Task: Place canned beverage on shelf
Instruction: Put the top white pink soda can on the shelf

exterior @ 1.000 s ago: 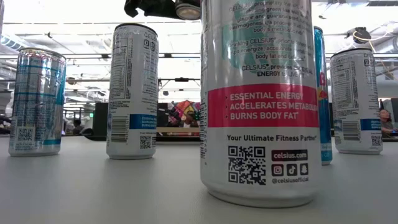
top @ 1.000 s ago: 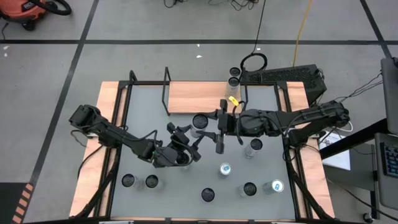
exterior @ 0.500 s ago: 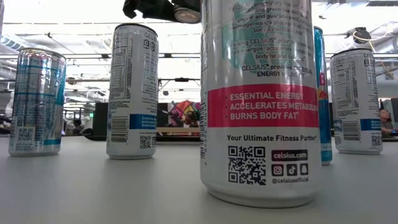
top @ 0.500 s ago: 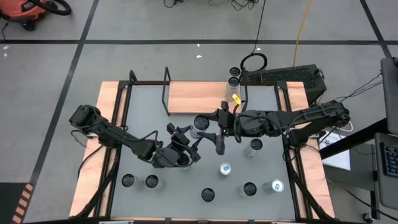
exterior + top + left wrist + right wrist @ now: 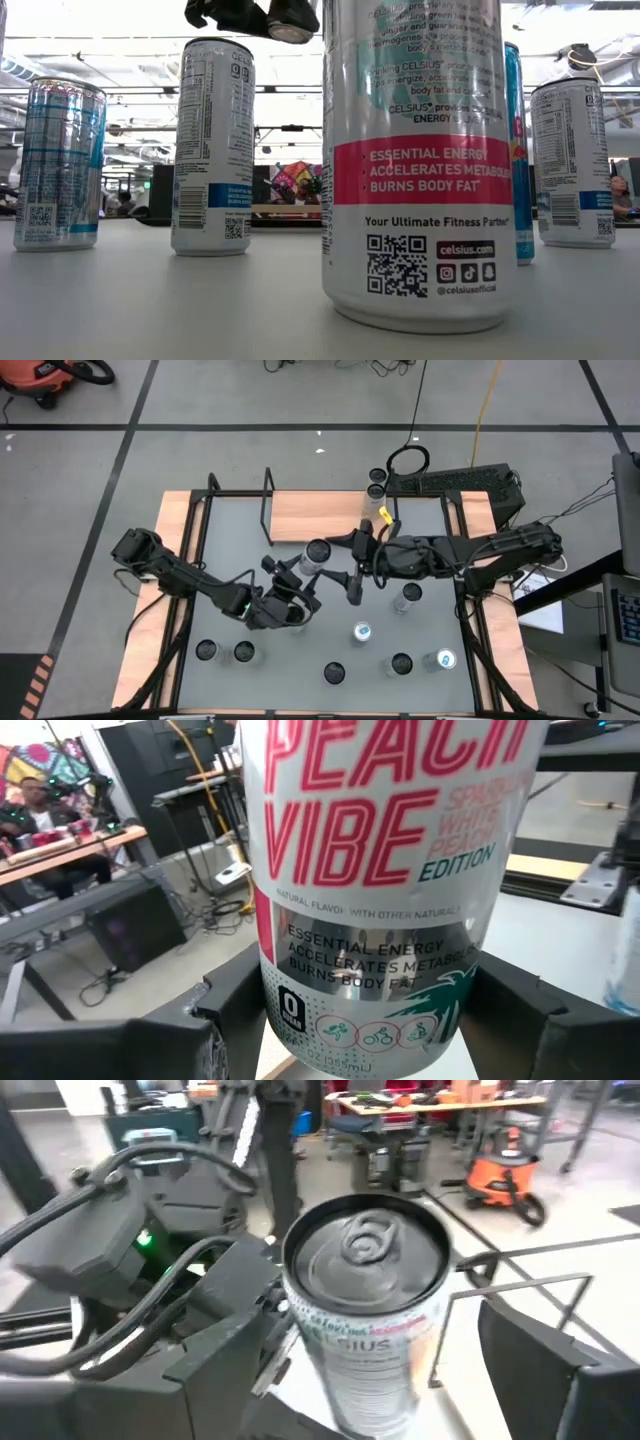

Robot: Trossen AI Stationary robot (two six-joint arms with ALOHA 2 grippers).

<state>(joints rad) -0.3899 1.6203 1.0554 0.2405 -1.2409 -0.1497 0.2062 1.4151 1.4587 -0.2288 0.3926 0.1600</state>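
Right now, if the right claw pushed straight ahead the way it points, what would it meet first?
Probably the Celsius can held in the left claw; the right claw is open and the can sits just ahead between its fingers. Depth is uncertain.

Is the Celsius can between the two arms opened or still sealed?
Sealed: the Celsius can shows its pull tab flat on an unbroken lid in the right wrist view.
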